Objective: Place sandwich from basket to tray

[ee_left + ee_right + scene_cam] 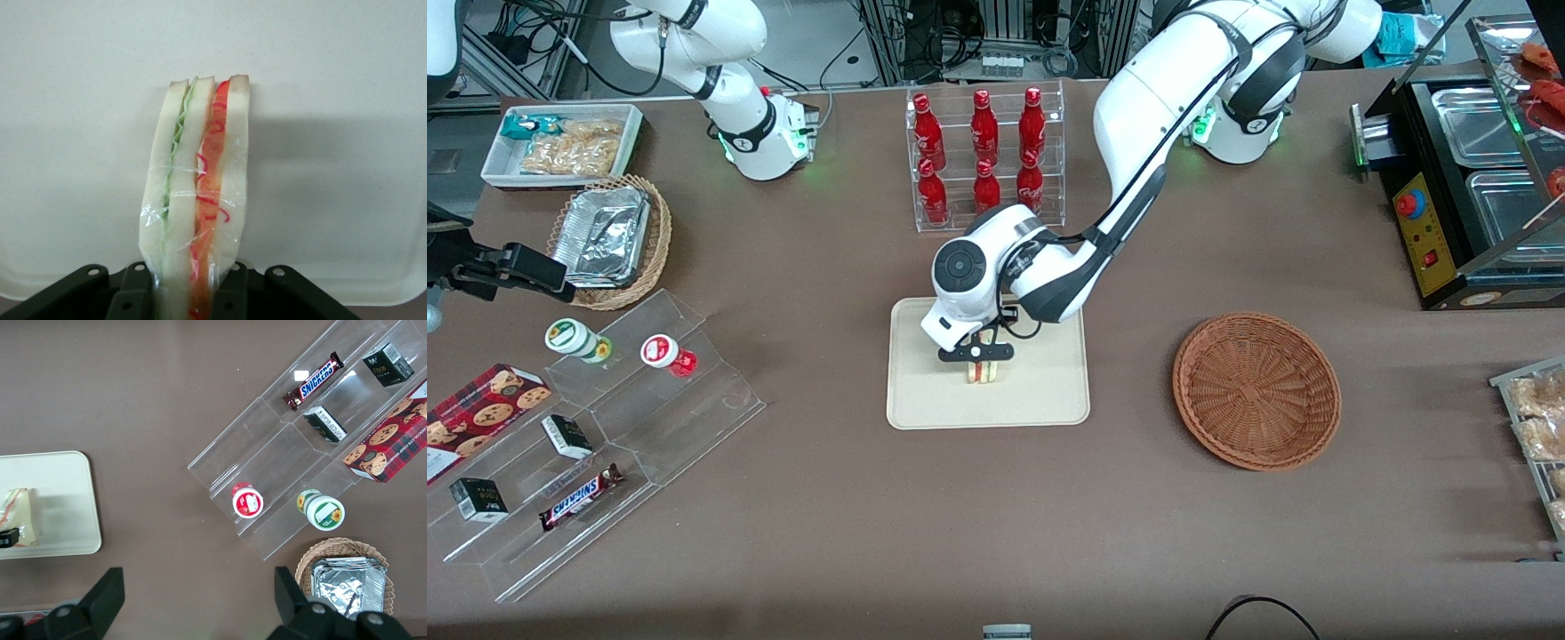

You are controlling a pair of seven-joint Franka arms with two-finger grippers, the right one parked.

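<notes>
Front view: mounted high, looking steeply down over the whole surface (871, 551) toward both arm bases. Left wrist view: faces straight down past the claw (190, 293), very close to the sandwich (197, 187) and the tray (347, 100). Right wrist view: looks down from moderate height on the acrylic stand. All three views share the tray and the sandwich; front and right wrist views also share the acrylic stand (605, 444).

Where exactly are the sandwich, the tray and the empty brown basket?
sandwich (197, 173): left wrist view, on its middle bread slice.
tray (1049, 391): front view, on its bare floor beside the sandwich.
basket (1256, 388): front view, on its woven bottom.
gripper (978, 353): front view, above the tray, shut on the sandwich.
</notes>
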